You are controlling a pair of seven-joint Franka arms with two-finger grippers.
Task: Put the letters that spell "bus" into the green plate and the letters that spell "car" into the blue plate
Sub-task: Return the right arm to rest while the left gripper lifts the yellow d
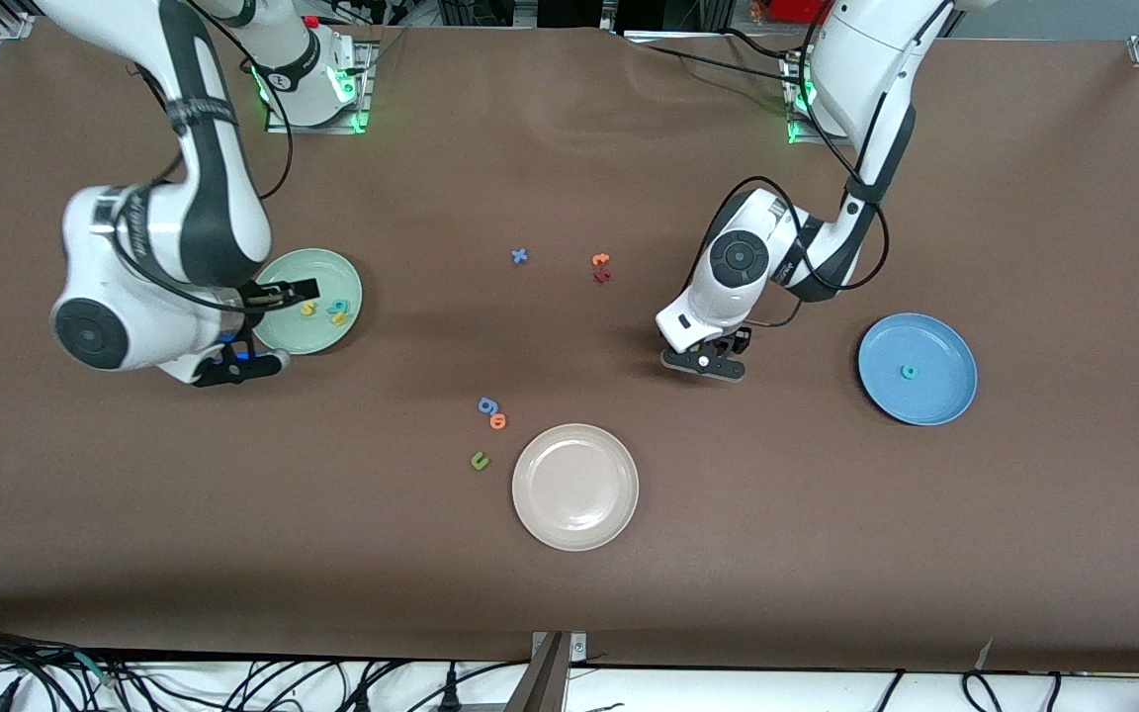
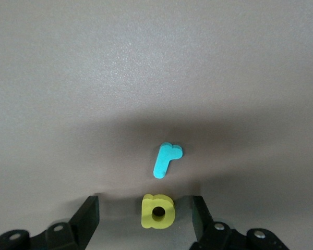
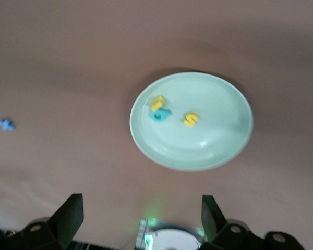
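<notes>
Front view: the green plate (image 1: 285, 334) held the yellow s (image 1: 308, 308), teal b (image 1: 338, 307) and yellow u (image 1: 339, 318); the right hand (image 1: 268, 326) hung over it. The blue plate (image 1: 918, 368) held the teal c (image 1: 910, 372).

Left wrist view: the left hand (image 2: 145, 216) stood open astride the yellow a (image 2: 157, 211) on the worktop (image 2: 68, 78), the teal r (image 2: 166, 159) just beside.

Right wrist view: the right hand (image 3: 141, 217) gaped wide, empty.

The left gripper (image 2: 144, 216) is hanging low over the table toward the left arm's end, its fingers (image 2: 87, 216) standing apart. The right gripper (image 3: 141, 216) is hovering higher toward the right arm's end, fingers spread wide.
</notes>
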